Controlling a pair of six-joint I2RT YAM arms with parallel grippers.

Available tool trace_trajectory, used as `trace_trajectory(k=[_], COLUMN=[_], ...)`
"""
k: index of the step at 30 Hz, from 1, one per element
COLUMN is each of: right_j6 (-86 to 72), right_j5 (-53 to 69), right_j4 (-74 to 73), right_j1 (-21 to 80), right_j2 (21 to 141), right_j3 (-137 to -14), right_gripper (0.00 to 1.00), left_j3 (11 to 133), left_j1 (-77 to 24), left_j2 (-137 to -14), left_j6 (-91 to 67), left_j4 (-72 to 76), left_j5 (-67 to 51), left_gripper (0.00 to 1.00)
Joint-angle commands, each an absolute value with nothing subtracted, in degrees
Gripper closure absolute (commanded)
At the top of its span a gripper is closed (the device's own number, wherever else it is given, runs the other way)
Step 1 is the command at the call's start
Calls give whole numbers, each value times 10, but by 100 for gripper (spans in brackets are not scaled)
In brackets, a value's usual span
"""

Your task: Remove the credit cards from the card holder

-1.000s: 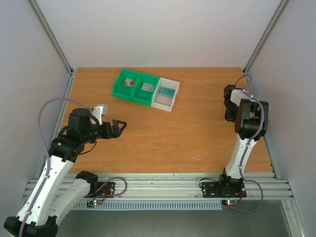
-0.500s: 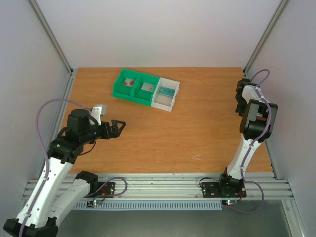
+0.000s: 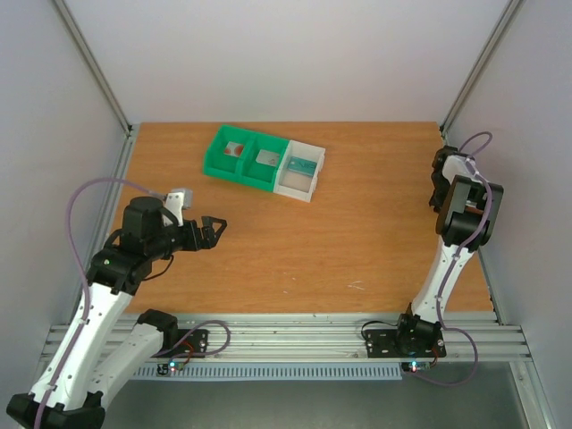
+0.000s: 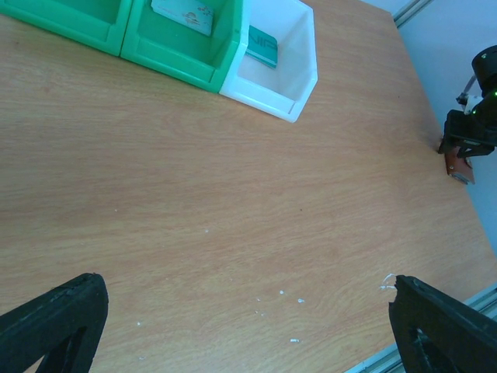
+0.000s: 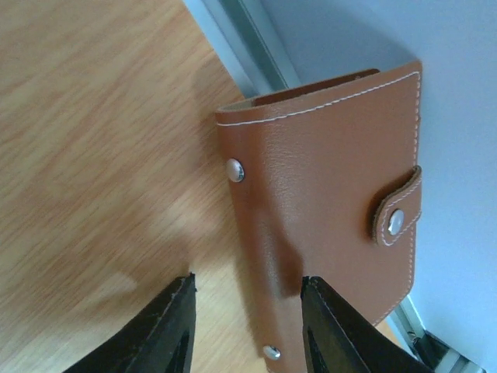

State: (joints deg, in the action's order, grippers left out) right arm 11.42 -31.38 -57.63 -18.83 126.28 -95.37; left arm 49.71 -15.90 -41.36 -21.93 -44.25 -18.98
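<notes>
Holding a card (image 4: 182,14) each, two green bins (image 4: 167,62), white bin (image 4: 276,81)

Orange-brown wood-grain table (image 3: 357,223) is filling the middle of the enclosure. Plain pale panels are closing it in on three sides: back wall (image 3: 286,54), left wall (image 3: 45,134), right wall (image 3: 536,107). Grey metal left post (image 3: 94,67) and right post (image 3: 483,63) are slanting up from the far corners. Slotted aluminium rails (image 3: 295,332) are running along the near edge. Soft, even light is falling; shadows are showing faint. White specks (image 4: 281,293) are lying on the tabletop near the front.
</notes>
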Motion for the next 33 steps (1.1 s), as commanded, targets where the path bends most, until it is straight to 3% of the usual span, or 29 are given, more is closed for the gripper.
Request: trace_trajectory(k=[1, 14, 24, 33], right_j6=[118, 122, 129, 132], right_j5=[-319, -317, -309, -298], right_j4=[-588, -596, -587, -586], right_j1=[-203, -215, -218, -217], right_j2=[1282, 1293, 1299, 1297], right_j3=[-970, -973, -956, -951], right_gripper=[61, 62, 68, 91], left_j3=[507, 508, 507, 508], left_j1=[-162, -162, -162, -162], left_j2=[-415, -414, -409, -402], left_j6=[-207, -206, -206, -206], left_j4=[-436, -435, -436, -437], left_j5=[-185, -183, -180, -176], left_gripper=[1, 1, 1, 1])
